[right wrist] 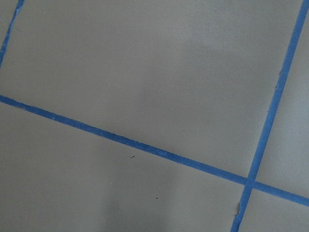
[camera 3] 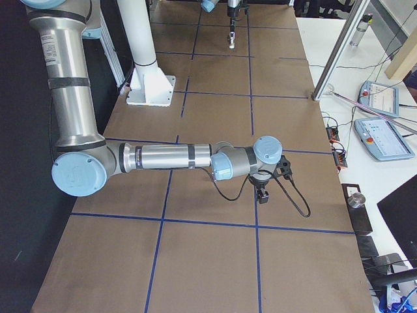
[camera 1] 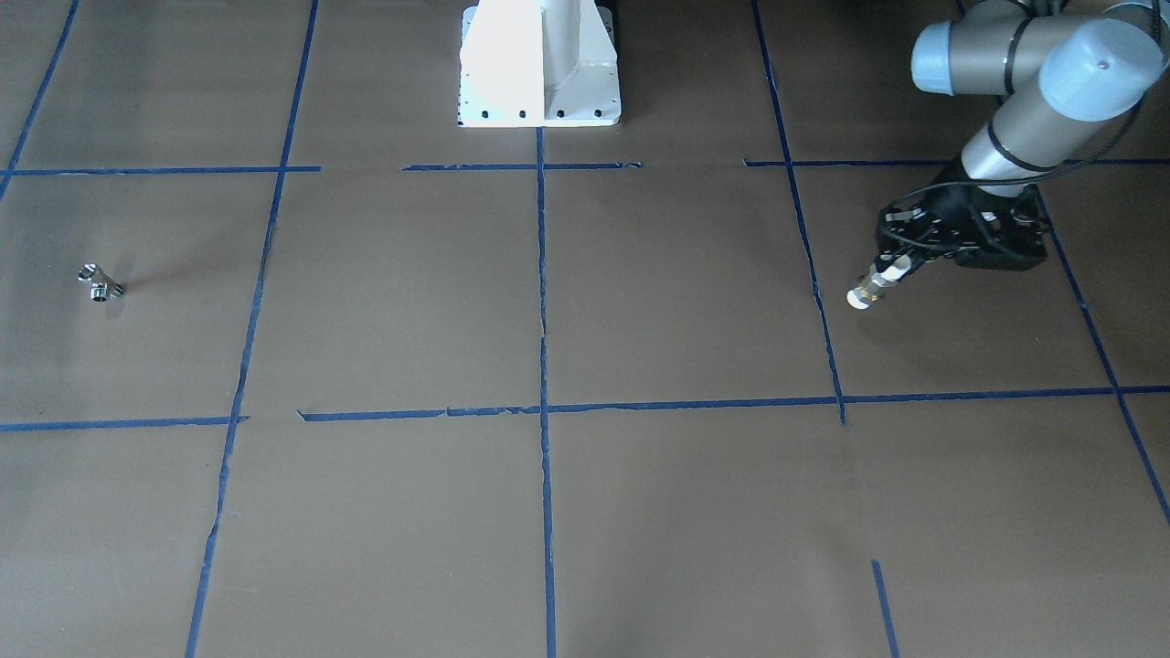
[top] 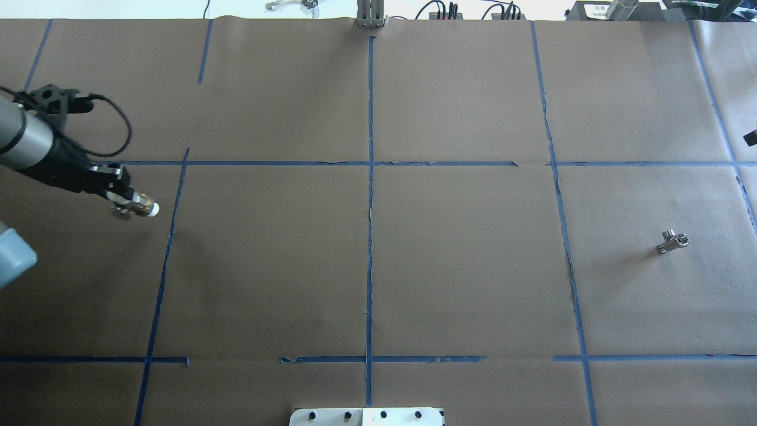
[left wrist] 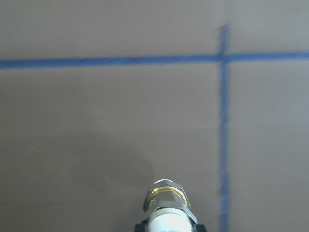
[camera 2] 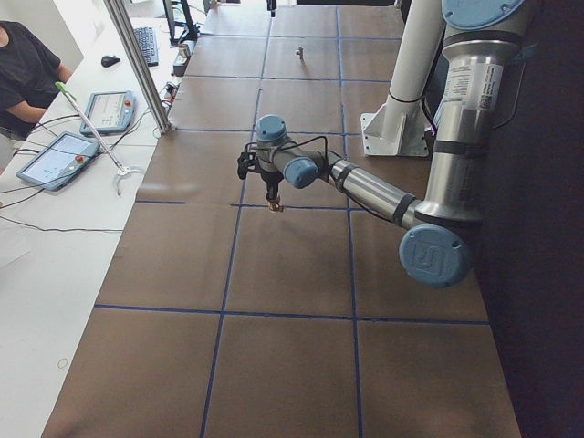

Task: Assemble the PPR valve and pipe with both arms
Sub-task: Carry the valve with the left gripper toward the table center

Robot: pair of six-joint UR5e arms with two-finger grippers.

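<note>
My left gripper (top: 126, 205) is shut on the pipe (top: 145, 208), a short white tube with a brass-grey band, and holds it above the table's left part. The pipe's white end sticks out toward the middle in the front-facing view (camera 1: 866, 292). It fills the bottom of the left wrist view (left wrist: 167, 203). The PPR valve (top: 672, 241), a small chrome T fitting, lies alone on the table's right part, at the far left of the front-facing view (camera 1: 101, 283). My right gripper (camera 3: 262, 195) hangs over the far right end, apart from the valve; I cannot tell whether it is open or shut.
Brown paper with a blue tape grid (top: 370, 177) covers the table. The robot's white base (camera 1: 539, 64) stands at the near middle edge. Tablets and cables (camera 3: 381, 124) lie on the side bench beyond the table's far edge.
</note>
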